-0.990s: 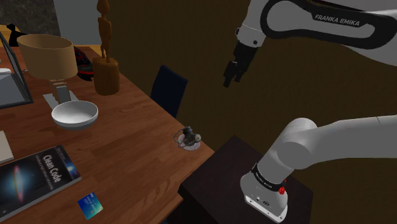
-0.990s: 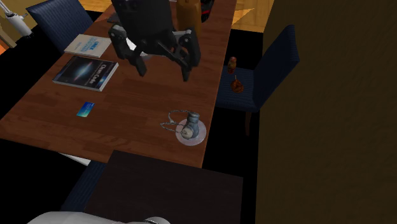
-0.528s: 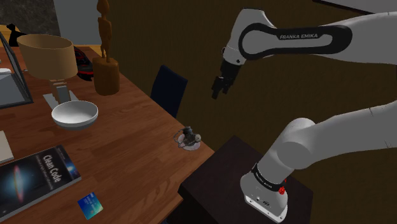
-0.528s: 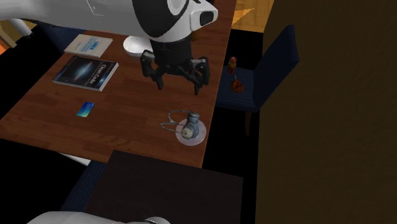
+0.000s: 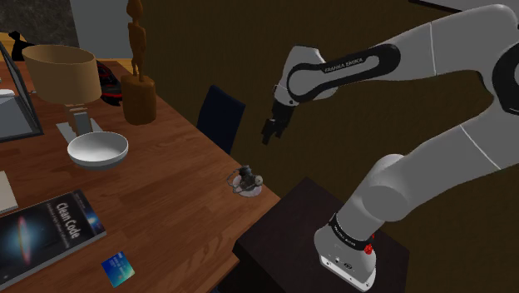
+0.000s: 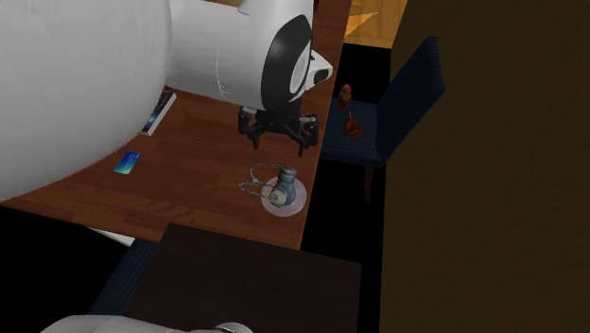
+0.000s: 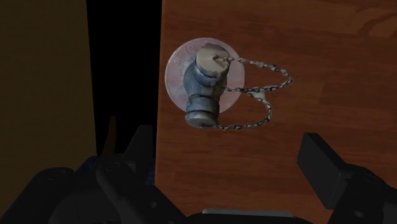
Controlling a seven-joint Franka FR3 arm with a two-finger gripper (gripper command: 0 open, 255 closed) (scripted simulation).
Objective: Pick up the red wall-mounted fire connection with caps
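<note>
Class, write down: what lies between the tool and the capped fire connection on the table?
Nothing. In the shoulder view the open tool hangs above the grey fire connection, with only air between them.

A: How is the arm (image 5: 432,48) posed?
B: It rises from its base (image 5: 348,254) at the shoulder view's lower right, arches high and reaches left, with the wrist (image 5: 293,83) bent downward.
A: And the gripper (image 5: 270,130)?
B: It hangs in the air, pointing down. In the wrist view its black fingers (image 7: 322,157) stand well apart, clasping nothing.
</note>
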